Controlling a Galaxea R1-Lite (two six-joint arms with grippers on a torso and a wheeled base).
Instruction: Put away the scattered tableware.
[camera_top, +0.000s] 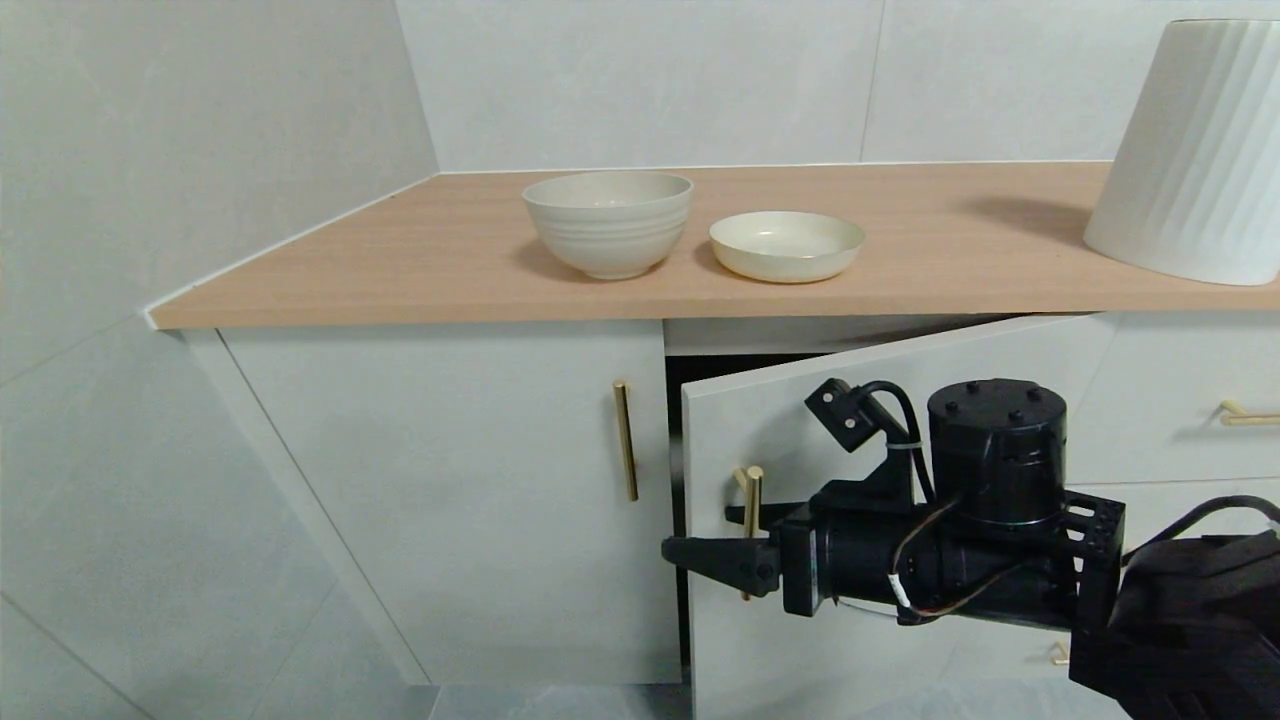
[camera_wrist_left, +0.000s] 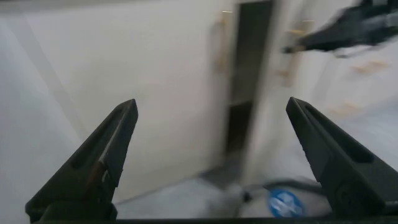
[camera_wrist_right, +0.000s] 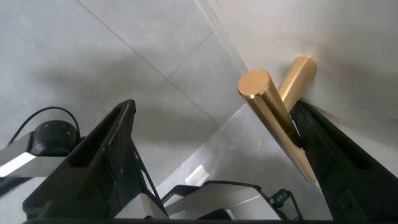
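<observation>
Head view, right gripper (camera_top: 700, 535): spread open, fingers straddling the upright brass handle (camera_top: 752, 488) of the ajar cabinet door (camera_top: 800, 420), not closed on it.
Left gripper (camera_wrist_left: 211, 107): wide open, empty.
Tableware: bowl (camera_top: 608, 222) and dish (camera_top: 786, 244) side by side on the counter (camera_top: 400, 270) (well above the right gripper).

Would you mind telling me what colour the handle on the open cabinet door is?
The handle is gold; the right wrist view shows it best.

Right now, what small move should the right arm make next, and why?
Probably close the right tool on the brass handle: it stands open around the handle, the cabinet door is only ajar, and the bowl and dish sit on the countertop.
</observation>
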